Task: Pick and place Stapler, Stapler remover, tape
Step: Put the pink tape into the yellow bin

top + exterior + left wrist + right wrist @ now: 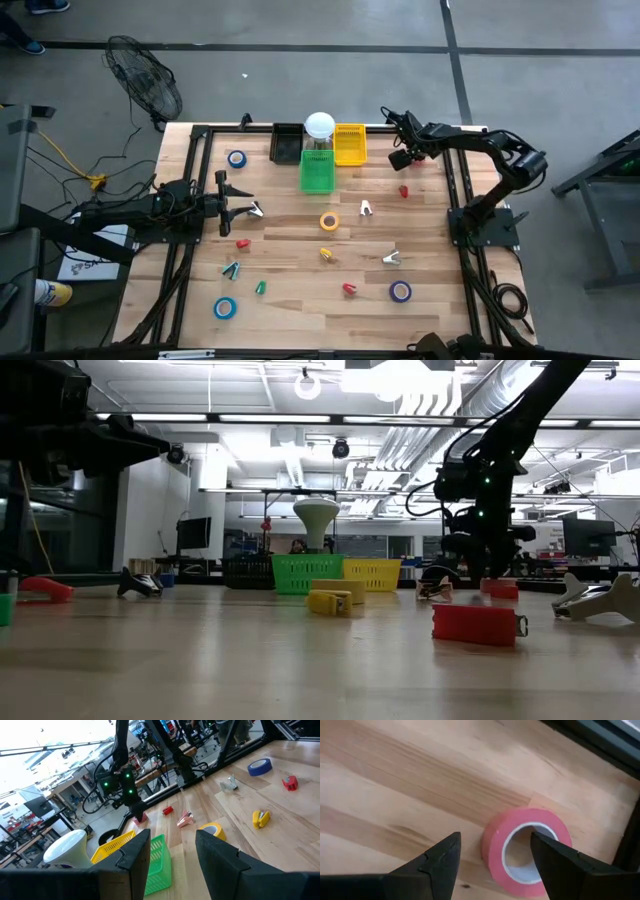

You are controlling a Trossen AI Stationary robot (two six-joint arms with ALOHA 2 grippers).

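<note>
Lying ahead — pink tape [527, 851] — right hand [496, 865]

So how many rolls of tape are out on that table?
5: back-left blue roll, yellow roll mid-table, front-left blue roll, purple roll front right, pink roll below the right gripper. Others may be hidden in the baskets.

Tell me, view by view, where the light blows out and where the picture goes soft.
High view: even light, no glare on the table. Low view: bright ceiling lights, the arms in silhouette; the near tabletop looks soft and the red stapler reads clearly. Left wrist view: the sky-side area is washed white behind the white jar. Right wrist view: the pink tape roll is a little soft, the dark right tool fairly crisp.
</note>
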